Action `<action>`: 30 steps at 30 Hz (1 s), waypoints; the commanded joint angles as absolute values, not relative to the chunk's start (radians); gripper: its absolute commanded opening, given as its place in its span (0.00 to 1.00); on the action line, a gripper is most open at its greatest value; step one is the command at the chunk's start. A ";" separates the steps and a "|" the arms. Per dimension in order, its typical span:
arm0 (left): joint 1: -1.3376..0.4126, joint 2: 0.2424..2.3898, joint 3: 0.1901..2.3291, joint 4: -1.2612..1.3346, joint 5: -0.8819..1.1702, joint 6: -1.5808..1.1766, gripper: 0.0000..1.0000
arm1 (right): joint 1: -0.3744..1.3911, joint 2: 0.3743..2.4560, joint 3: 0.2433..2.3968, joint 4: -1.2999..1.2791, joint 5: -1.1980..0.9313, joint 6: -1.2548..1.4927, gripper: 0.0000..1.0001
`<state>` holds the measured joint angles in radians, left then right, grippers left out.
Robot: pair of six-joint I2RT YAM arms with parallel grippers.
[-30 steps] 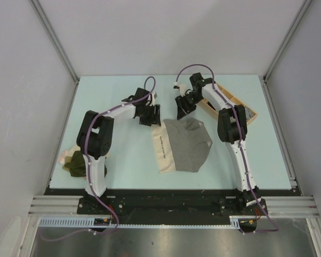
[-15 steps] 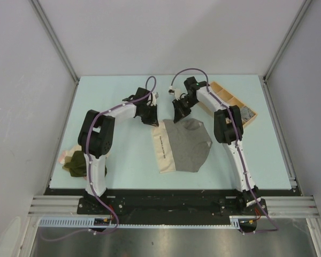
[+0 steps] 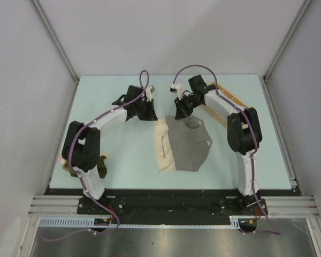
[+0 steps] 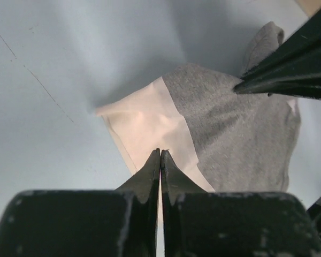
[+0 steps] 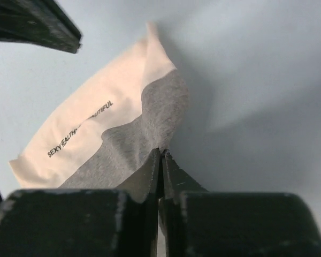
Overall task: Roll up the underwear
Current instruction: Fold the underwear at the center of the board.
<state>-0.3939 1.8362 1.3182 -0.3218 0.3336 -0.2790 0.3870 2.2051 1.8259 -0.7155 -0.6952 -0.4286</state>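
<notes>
Robotics lab cell, pale blue table (image 3: 123, 155) under the left gripper (image 3: 150, 115) and right gripper (image 3: 182, 118), plain grey panels (image 3: 21, 107) on metal posts (image 3: 54, 43) walling in both, aluminium rail (image 3: 53, 205) and cable duct (image 3: 166, 220) behind the arm bases (image 3: 93, 202).

underwear (image 4: 241, 128): soft knit cloth, matt heathered grey, fine fuzzy surface, creases easily. 
waistband (image 4: 150, 123): smoother pale pink-beige cloth, matt, black print on it. 
table (image 3: 117, 152): smooth pale blue-green top, mostly matt, faint sheen; a few hairline scratches show in the left wrist view. 
left gripper (image 4: 160, 152), right gripper (image 5: 160, 152): hard black plastic, matt, slightly grainy. 
arms (image 3: 111, 115): glossy white plastic shells, matt black joints. 
cables (image 3: 192, 66): smooth purple sheath. 
tray (image 3: 230, 97): light bare wood, matt. 
rails (image 3: 53, 204): bare extruded metal, satin finish. 
front sheet (image 3: 171, 241): brushed metal, semi-gloss. 
walls (image 3: 21, 80): flat matt off-white panels.
</notes>
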 commanded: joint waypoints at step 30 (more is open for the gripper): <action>-0.448 1.594 1.050 -0.240 0.298 -0.245 0.49 | 0.368 1.807 1.343 -1.058 -0.776 -1.194 0.62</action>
